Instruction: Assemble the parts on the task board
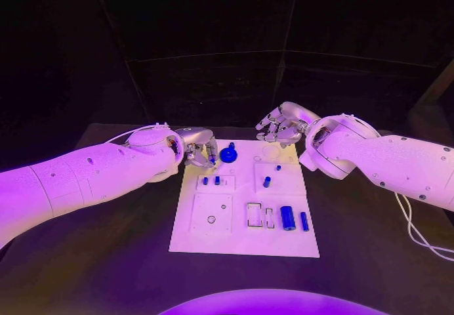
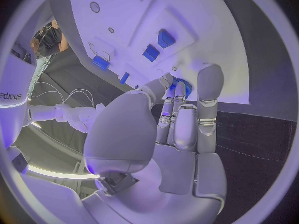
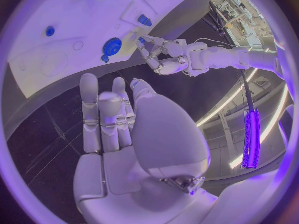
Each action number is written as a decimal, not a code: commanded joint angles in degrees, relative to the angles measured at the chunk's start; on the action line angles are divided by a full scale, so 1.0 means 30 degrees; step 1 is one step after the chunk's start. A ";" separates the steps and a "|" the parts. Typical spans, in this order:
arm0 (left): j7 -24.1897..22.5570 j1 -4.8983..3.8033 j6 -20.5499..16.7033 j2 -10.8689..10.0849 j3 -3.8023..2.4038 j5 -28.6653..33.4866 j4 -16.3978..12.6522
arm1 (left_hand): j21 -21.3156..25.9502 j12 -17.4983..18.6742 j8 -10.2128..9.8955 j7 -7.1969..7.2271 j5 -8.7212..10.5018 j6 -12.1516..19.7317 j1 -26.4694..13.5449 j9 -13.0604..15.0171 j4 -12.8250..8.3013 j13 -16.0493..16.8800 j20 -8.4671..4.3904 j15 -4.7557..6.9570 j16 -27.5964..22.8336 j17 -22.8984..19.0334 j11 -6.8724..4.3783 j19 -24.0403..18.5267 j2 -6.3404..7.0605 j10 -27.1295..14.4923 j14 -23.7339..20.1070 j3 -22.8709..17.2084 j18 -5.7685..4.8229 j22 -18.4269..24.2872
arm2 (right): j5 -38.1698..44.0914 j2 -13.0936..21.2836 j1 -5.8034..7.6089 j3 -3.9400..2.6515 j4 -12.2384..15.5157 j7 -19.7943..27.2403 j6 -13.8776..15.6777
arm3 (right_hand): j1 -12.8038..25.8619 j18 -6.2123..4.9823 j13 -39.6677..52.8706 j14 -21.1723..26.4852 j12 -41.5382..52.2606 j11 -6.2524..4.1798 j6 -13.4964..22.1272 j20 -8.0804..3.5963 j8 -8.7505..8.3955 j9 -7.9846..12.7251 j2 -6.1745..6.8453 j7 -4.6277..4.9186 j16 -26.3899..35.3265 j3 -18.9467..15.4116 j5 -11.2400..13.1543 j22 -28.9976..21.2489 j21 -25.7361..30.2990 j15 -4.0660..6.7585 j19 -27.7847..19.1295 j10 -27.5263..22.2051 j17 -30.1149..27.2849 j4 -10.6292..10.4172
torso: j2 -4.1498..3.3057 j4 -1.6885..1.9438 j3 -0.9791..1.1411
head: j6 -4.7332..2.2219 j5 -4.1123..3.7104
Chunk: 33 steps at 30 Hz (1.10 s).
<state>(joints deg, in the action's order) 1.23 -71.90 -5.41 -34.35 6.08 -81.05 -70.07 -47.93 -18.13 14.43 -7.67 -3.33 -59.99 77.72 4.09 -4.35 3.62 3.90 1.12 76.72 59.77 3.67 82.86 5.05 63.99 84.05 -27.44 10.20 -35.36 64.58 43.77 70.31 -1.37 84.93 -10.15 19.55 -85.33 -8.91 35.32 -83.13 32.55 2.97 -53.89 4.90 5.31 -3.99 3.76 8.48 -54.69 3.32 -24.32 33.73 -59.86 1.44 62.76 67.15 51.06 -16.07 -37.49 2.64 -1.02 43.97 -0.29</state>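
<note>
Nearest the head camera lies the board (image 1: 244, 244), its near edge bare; on the near half two blue cylinders (image 1: 287, 218) lie side by side next to pale slots.

Left fingers (image 2: 176, 115) are drawn close together, and their tips close on a small blue peg just left of the blue gear (image 1: 228, 155), near the far edge of the board. In the left wrist view a bit of blue shows between the tips, but I cannot tell if they really pinch the peg or only rest against it. Behind them the left hand (image 1: 197, 146) hangs over the far left edge of the board.

Right fingers (image 3: 99, 115) are straight, side by side, and hold nothing. The right hand (image 1: 279, 128) hovers above the far right corner, apart from the board and from any part.

My judgement: the step in hand is the small peg — to take it or to seat it on its place. The next move needs a firm grip on the peg and then a straight descent, so that it does not tilt.

Several small blue pegs (image 1: 268, 181) stand in the middle blocks of the board. Hard to see: the contact under the left fingertips — the fingers cover it.
</note>
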 commanded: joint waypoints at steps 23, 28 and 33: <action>0.0467 0.0328 0.0943 0.0921 0.0017 0.0315 0.1191 | -0.0157 0.0138 -0.0164 0.0021 -0.0037 -0.0104 -0.0115 0.0024 -0.0077 0.0031 -0.0025 0.0134 0.0070 -0.0032 -0.0028 0.0174 0.0172 0.0158 0.0272 0.0031 -0.0374 -0.0137 | -0.0034 -0.0092 -0.0019 -0.0010 0.0209 0.0166 -0.0008 | 0.0126 -0.0319 -0.0051 -0.0014 -0.0086 0.0045 -0.0175 0.0011 0.0010 0.0015 -0.0026 0.0015 0.0063 0.0139 -0.0102 -0.0076 0.0147 -0.0038 -0.0070 -0.0087 0.0006 -0.0052 | -0.0025 -0.0062 0.0016 | 0.0070 0.0073; 0.0646 0.0350 0.1188 0.1080 0.0017 0.0314 0.1397 | -0.0181 0.0144 -0.0169 0.0022 -0.0037 -0.0104 -0.0118 0.0024 -0.0078 0.0031 -0.0025 0.0134 0.0063 -0.0049 -0.0028 0.0177 0.0173 0.0160 0.0269 0.0032 -0.0379 -0.0170 | -0.0033 -0.0119 -0.0020 -0.0010 0.0188 0.0173 -0.0014 | 0.0126 -0.0319 -0.0051 -0.0014 -0.0086 0.0045 -0.0175 0.0011 0.0010 0.0015 -0.0026 0.0015 0.0063 0.0139 -0.0102 -0.0076 0.0147 -0.0038 -0.0070 -0.0087 0.0006 -0.0052 | -0.0013 -0.0040 0.0015 | 0.0106 0.0073; 0.0835 0.0357 0.1509 0.1148 0.0016 0.0314 0.1490 | -0.0180 0.0168 -0.0188 0.0024 -0.0034 -0.0098 -0.0126 0.0021 -0.0084 0.0030 -0.0026 0.0134 0.0055 -0.0072 -0.0030 0.0175 0.0185 0.0160 0.0263 0.0039 -0.0379 -0.0173 | -0.0033 -0.0130 -0.0020 -0.0010 0.0175 0.0173 -0.0016 | 0.0126 -0.0319 -0.0051 -0.0014 -0.0086 0.0045 -0.0175 0.0011 0.0010 0.0015 -0.0026 0.0015 0.0063 0.0139 -0.0102 -0.0076 0.0147 -0.0038 -0.0070 -0.0087 0.0006 -0.0052 | -0.0021 -0.0046 0.0013 | 0.0132 0.0053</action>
<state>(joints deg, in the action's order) 2.59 -70.80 -2.34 -30.95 6.13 -80.32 -65.77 -48.16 -17.91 14.21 -7.67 -3.33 -59.99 77.49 4.10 -4.35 3.63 3.70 1.12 76.72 59.62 3.68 83.06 5.28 63.98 84.05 -27.44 10.19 -35.82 64.54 43.44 70.15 -1.37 85.36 -10.09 19.54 -85.33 -8.91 35.25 -83.13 32.55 2.97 -53.89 4.90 5.31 -4.00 3.76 8.48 -54.69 3.48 -24.32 33.56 -59.62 1.44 62.77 67.15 51.04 -16.24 -37.54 2.46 -0.97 44.34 -0.07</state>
